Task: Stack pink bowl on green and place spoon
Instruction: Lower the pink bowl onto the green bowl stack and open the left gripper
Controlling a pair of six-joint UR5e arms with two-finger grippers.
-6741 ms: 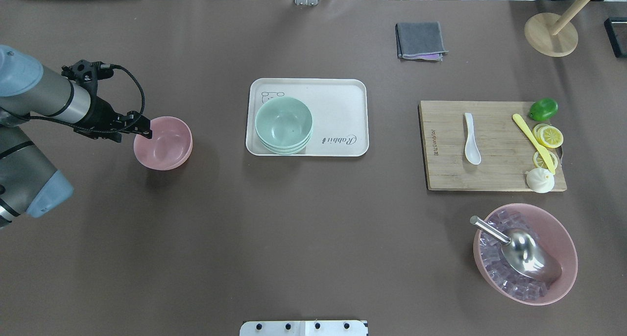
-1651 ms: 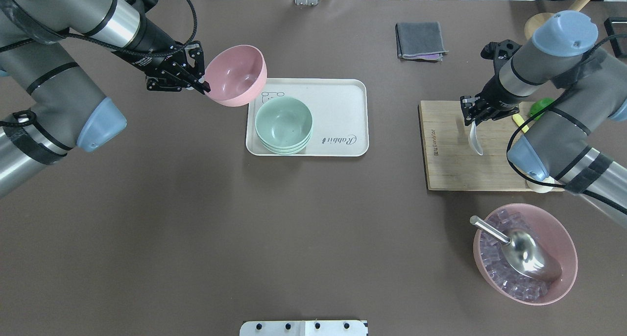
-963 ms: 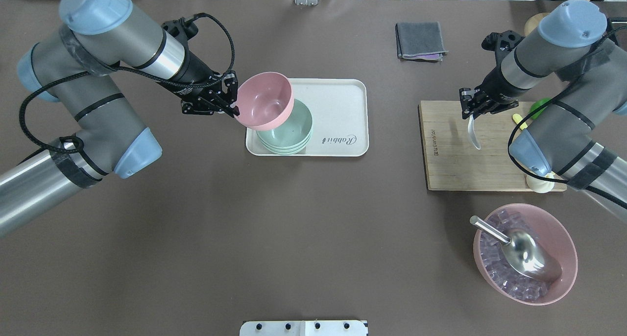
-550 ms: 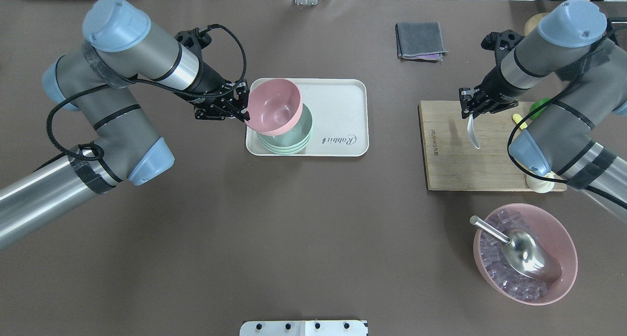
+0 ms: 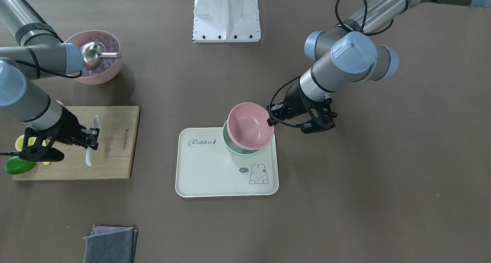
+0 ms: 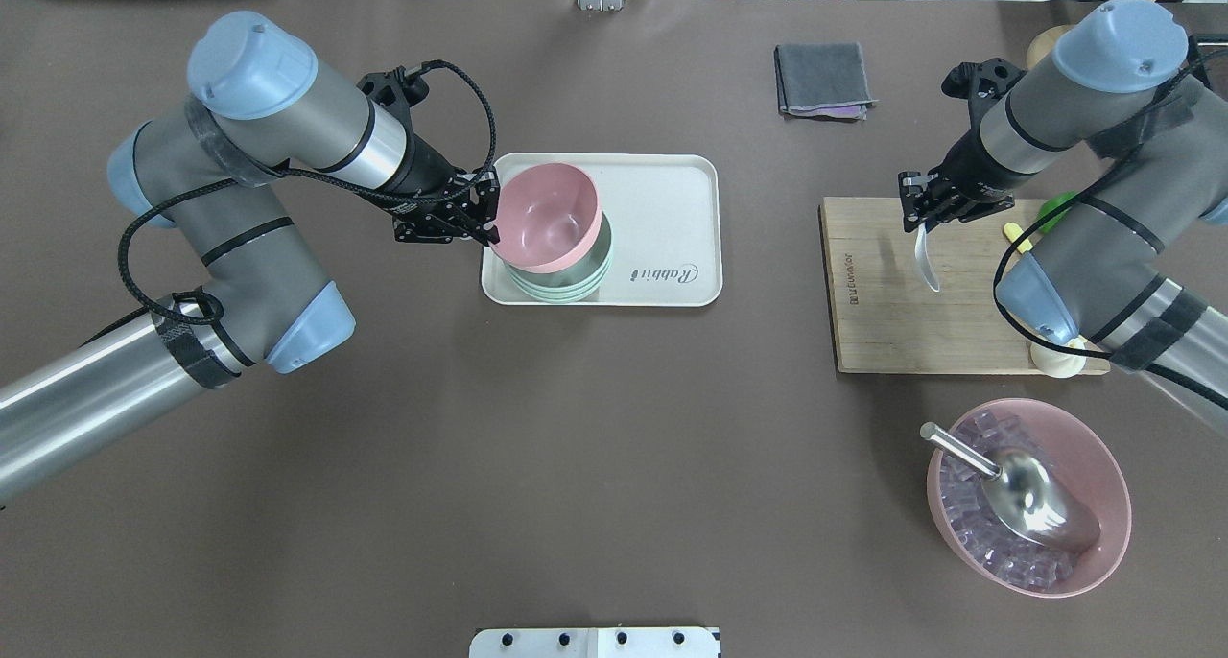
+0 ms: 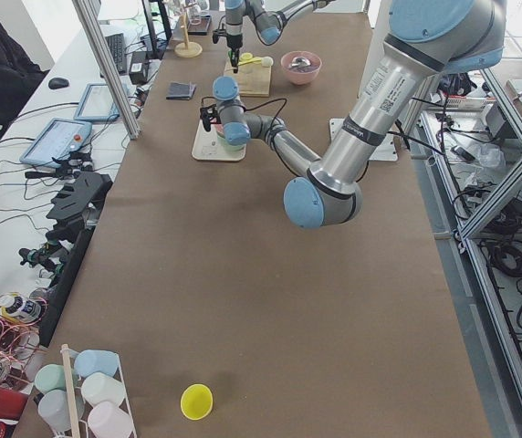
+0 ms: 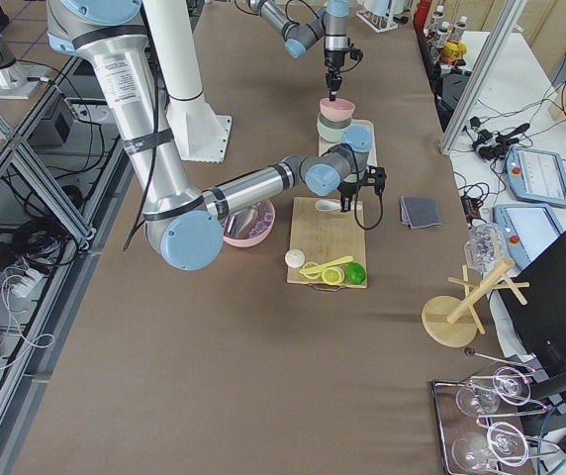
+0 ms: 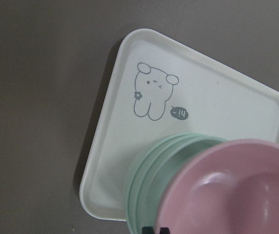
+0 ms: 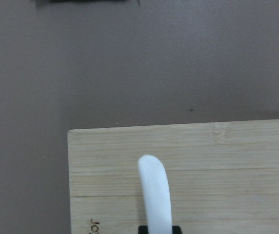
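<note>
Pink bowl (image 6: 547, 217) looks like light, stiff, smooth plastic, round and deep with a thin rim, so I'd say pinching the rim is the way to go. The left gripper (image 6: 491, 234) does just that, jaws closed on the rim, with the bowl tilted right over the green bowls (image 6: 576, 289) stacked at one end of the cream tray (image 6: 662, 207). White spoon (image 6: 926, 263) seems glossy, hard and probably slippery and chippable. The right gripper (image 6: 918, 222) is clamped on its handle, dangling it well away from the tray on the right arm's side.
</note>
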